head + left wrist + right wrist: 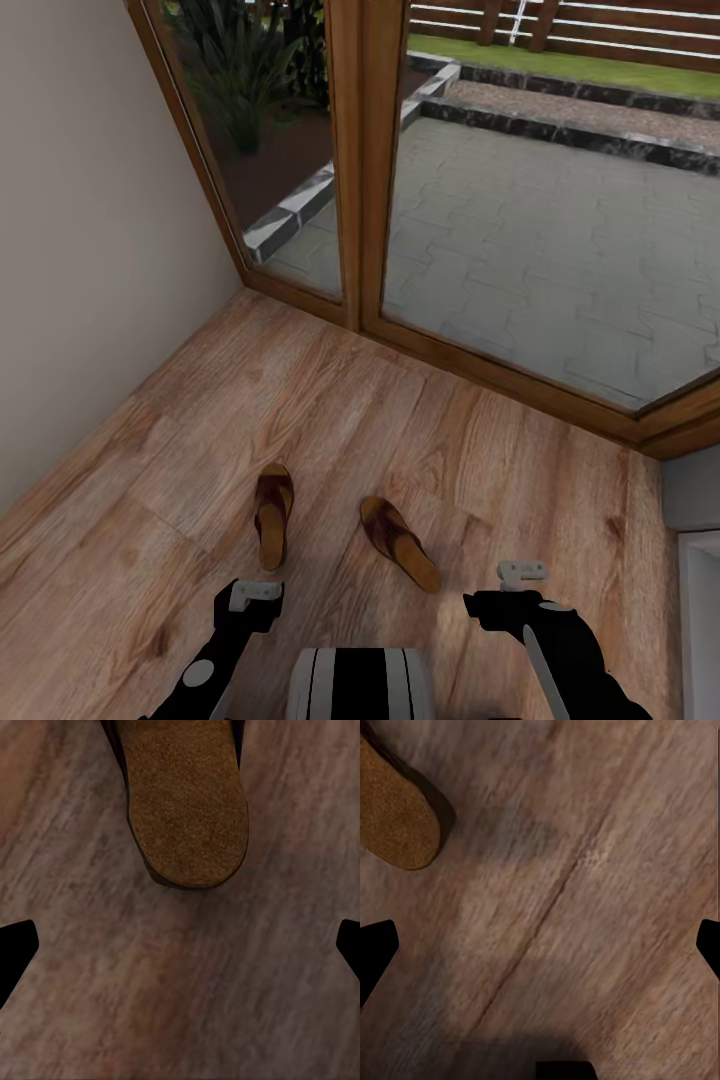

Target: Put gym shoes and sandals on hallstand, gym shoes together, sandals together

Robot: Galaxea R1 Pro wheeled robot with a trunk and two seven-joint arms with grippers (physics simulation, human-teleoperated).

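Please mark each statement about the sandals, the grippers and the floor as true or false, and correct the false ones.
1. Both sandals lie on the wood floor. True: left sandal, right sandal.
2. The left gripper holds a sandal. False: it is open and empty, above the floor near the left sandal's heel end.
3. The two sandals touch each other. False: bare floor shows between them.
4. The right gripper is open. True.
5. A white sneaker lies between the sandals. False: only floor is there.
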